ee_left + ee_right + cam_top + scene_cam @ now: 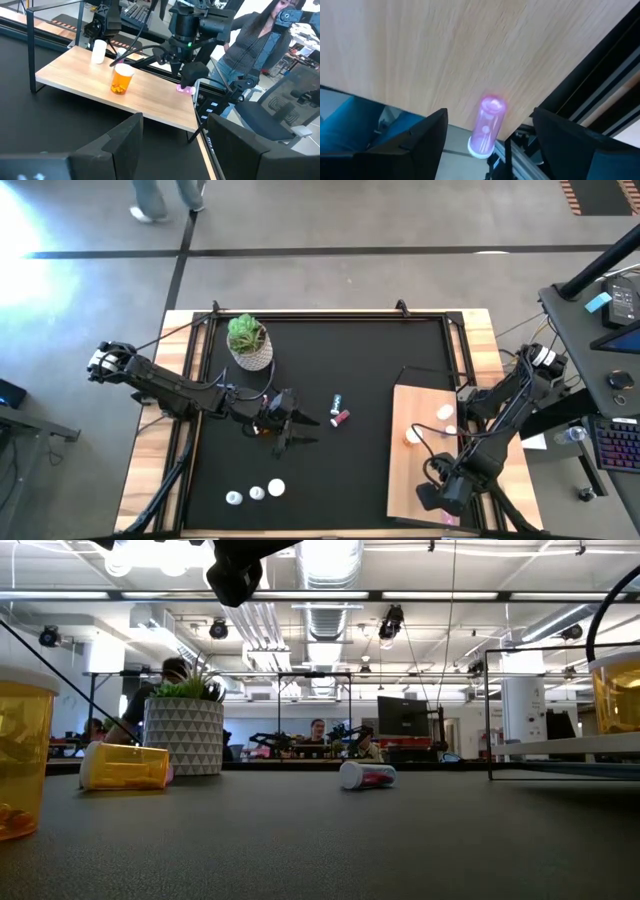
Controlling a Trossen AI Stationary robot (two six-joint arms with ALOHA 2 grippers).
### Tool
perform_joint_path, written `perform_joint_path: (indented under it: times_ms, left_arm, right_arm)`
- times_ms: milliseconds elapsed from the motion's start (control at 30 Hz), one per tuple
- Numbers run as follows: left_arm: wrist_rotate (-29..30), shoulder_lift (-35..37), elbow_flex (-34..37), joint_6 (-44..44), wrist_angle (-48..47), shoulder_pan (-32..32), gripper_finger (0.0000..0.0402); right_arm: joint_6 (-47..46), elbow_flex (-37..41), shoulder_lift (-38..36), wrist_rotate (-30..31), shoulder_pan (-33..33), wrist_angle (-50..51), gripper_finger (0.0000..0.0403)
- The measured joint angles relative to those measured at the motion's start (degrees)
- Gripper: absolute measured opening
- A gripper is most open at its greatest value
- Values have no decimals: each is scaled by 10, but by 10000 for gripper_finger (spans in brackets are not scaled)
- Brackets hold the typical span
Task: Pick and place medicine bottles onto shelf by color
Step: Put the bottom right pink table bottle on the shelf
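- Nearest the table's front edge, three white-capped bottles point(255, 494) stand in a row on the black mat point(360, 380); from above only their caps show, so their colours are hidden.
- At the front corner of the shelf point(415, 480), the right gripper point(487, 145) hangs with its fingers spread apart over a pink bottle point(487, 126) lying on its side; the bottle's capped end juts past the board's edge, and I see no finger touching it.
- Farther back on the shelf an amber bottle point(121, 80) stands upright, with a white one point(99, 51) beyond it.
- Mid-mat, the left gripper point(300, 430) points toward the shelf, its fingers apart with nothing between them in its own camera.
- Just beside it lie a pink bottle point(341, 418) and a teal-banded bottle point(336, 400).
- An amber bottle point(125, 766) lies on its side before the potted plant point(248, 342); from above the left arm seems to cover it.
- At the low view's edges two more amber bottles are cut off.
- Beyond the table, people sit at desks, hard to make out.
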State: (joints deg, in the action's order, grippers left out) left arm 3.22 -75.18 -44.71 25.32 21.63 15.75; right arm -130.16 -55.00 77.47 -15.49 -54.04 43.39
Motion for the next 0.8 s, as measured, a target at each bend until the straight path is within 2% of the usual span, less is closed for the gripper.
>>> perform_joint_path:
  times_ms: [167, 800]
  left_arm:
    - [0, 0, 0, 0, 0, 0, 207]
    - [0, 0, 0, 0, -1, 0, 207]
  right_arm:
    - [-1, 6, 0, 0, -9, -9, 268]
    - [-12, 14, 19, -1, -25, -31, 265]
